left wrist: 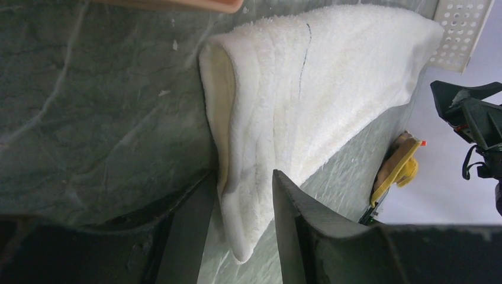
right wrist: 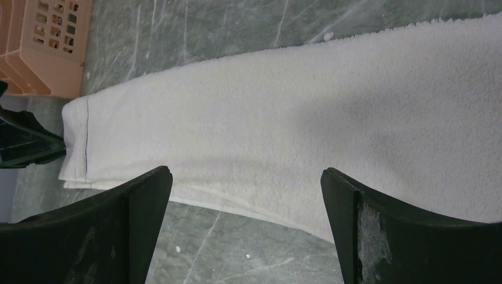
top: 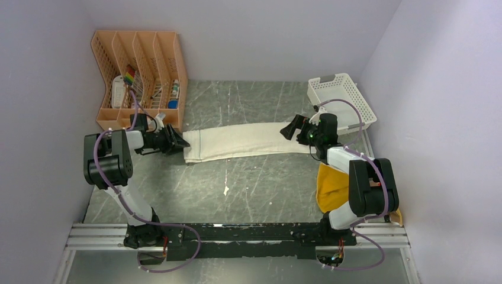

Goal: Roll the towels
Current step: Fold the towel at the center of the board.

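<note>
A long cream-white towel point(top: 243, 141) lies flat across the middle of the table, its left end folded over. My left gripper point(top: 180, 142) is at that folded end. In the left wrist view the towel's near corner point(left wrist: 251, 213) fills the gap between the two fingers, with the gripper point(left wrist: 243, 174) part open. My right gripper point(top: 289, 129) hovers over the towel's right end. In the right wrist view it point(right wrist: 245, 171) stands wide open above the towel's near edge point(right wrist: 296, 106), holding nothing. A mustard-yellow towel point(top: 331, 186) lies bunched beside the right arm.
An orange slotted desk organizer point(top: 139, 71) holding small items stands at the back left, close behind the left gripper. A white mesh basket point(top: 342, 100) sits at the back right, just behind the right gripper. Walls close in the table on both sides.
</note>
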Robot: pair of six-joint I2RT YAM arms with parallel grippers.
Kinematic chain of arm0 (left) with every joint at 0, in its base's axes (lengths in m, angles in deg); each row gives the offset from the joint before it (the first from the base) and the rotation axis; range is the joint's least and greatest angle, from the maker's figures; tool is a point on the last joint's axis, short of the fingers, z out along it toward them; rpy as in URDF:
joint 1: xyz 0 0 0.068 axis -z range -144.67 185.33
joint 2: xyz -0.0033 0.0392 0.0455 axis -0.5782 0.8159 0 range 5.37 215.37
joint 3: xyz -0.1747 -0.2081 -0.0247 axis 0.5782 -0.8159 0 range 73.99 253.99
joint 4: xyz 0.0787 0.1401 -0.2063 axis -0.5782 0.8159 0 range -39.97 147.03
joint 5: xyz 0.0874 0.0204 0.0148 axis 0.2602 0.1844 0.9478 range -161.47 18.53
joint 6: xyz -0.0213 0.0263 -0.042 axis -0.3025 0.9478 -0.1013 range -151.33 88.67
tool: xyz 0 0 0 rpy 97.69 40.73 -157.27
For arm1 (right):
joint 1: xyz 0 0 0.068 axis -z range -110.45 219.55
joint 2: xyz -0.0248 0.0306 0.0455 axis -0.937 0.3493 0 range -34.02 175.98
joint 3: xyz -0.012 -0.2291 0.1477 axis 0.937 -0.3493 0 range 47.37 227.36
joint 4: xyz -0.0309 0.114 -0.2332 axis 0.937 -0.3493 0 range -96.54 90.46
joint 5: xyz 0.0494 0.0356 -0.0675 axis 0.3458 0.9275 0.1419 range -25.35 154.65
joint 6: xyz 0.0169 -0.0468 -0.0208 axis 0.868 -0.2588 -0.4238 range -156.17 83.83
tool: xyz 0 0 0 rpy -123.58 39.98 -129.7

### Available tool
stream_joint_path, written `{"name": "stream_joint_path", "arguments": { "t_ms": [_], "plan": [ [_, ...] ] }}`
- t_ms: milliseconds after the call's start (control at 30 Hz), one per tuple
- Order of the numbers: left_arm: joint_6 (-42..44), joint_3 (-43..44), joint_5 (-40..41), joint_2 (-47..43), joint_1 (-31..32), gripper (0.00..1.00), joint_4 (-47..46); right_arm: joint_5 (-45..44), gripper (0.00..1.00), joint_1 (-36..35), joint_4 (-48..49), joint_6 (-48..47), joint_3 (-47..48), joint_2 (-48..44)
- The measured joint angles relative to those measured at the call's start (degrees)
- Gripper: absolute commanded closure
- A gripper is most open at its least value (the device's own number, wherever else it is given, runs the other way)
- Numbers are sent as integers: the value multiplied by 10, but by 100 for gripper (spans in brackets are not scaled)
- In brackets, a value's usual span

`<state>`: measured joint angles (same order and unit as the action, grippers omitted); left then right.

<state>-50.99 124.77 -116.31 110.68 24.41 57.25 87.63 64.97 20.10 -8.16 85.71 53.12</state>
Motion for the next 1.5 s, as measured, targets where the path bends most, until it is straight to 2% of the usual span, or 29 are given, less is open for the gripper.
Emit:
{"name": "stream_joint_path", "arguments": {
  "t_ms": [667, 967, 1167, 1300, 1500],
  "plan": [
    [-73, -89, -58, -30, -3, 38, -22, 7, 0, 0, 7, 0, 0, 0],
    [-103, -76, -94, 2, -9, 41, -28, 7, 0, 0, 7, 0, 0, 0],
    [-127, -65, -106, 23, -13, 52, -34, 6, 0, 0, 7, 0, 0, 0],
    [-123, -55, -92, 26, -13, 51, -26, 7, 0, 0, 7, 0, 0, 0],
    [-111, -31, -50, 14, -16, 44, -23, 9, 0, 0, 7, 0, 0, 0]
  ]
}}
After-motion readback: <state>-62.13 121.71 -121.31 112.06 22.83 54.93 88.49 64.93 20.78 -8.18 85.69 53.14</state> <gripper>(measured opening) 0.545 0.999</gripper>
